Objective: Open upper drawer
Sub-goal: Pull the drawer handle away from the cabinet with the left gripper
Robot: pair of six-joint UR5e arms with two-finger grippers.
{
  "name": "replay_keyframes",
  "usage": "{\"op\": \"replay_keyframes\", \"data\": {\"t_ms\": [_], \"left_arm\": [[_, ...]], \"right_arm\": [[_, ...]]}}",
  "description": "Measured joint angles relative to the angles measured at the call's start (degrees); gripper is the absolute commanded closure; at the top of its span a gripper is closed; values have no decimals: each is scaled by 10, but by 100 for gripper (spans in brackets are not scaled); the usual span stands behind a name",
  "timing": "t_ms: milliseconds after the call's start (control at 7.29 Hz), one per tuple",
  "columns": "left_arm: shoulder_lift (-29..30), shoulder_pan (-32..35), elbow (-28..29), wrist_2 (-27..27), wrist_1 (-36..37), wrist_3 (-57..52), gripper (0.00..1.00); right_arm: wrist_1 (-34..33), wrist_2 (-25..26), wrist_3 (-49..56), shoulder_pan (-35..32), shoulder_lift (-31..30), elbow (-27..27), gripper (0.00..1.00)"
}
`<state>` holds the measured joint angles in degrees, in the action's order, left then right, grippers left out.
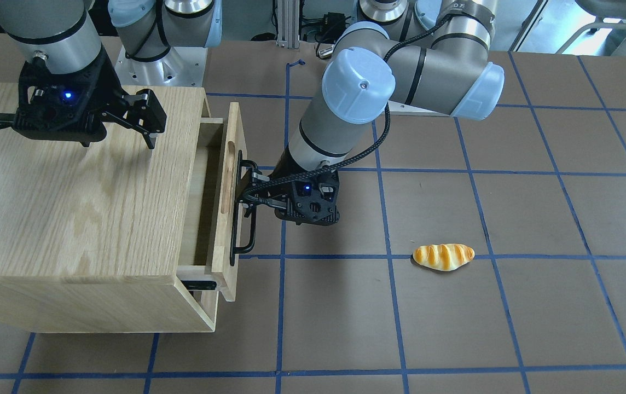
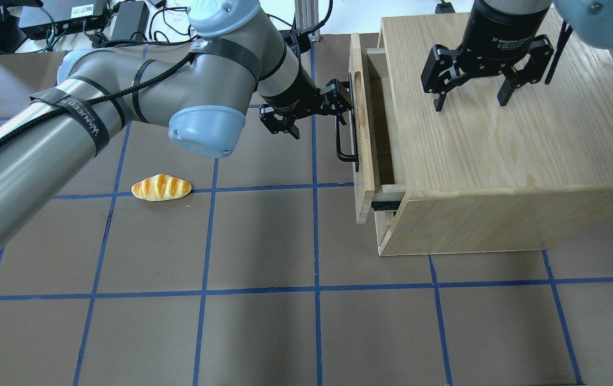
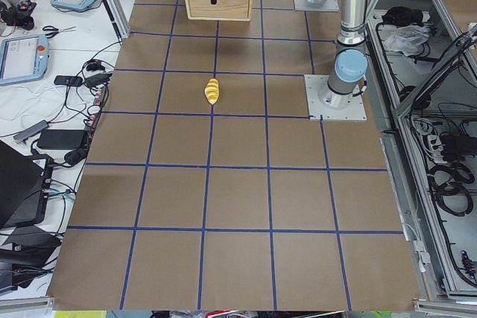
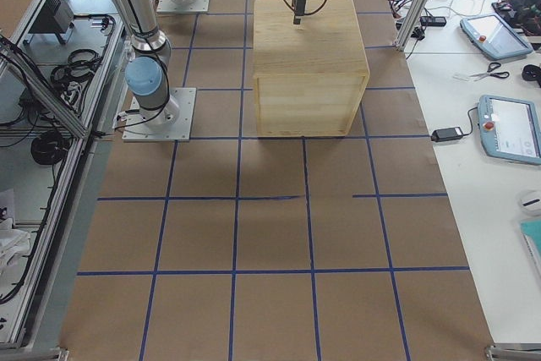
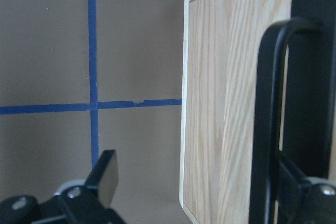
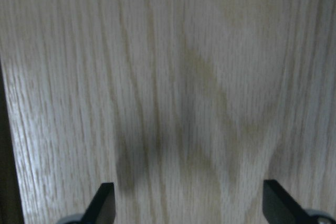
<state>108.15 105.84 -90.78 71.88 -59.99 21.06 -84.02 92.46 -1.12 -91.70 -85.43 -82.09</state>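
The upper drawer (image 1: 232, 164) of the oak cabinet (image 1: 72, 197) stands partly pulled out, its front panel (image 2: 363, 161) a short way off the body. Its black bar handle (image 1: 243, 235) (image 2: 347, 153) faces my left arm. My left gripper (image 1: 269, 197) (image 2: 317, 115) is open at the handle. In the left wrist view one finger (image 5: 299, 182) sits behind the bar (image 5: 269, 119) and the other (image 5: 105, 174) hangs free over the table. My right gripper (image 1: 119, 143) (image 2: 472, 102) is open and empty just above the cabinet top (image 6: 173, 77).
A toy bread roll (image 1: 443, 256) (image 2: 161, 187) lies on the brown mat left of the drawer in the overhead view. The open drawer's black slide rail (image 2: 384, 205) shows under it. The cabinet (image 4: 308, 48) fills the table's right rear.
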Motion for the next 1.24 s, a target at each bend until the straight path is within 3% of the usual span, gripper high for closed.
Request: {"op": "replay_keyframes", "data": {"t_ms": [686, 1235], "left_arm": [[-33, -53, -12, 4, -60, -55, 0], [-42, -66, -23, 4, -67, -62, 0]], "right_arm": [[0, 0, 0, 0, 0, 0, 0], [0, 0, 0, 0, 0, 0, 0]]}}
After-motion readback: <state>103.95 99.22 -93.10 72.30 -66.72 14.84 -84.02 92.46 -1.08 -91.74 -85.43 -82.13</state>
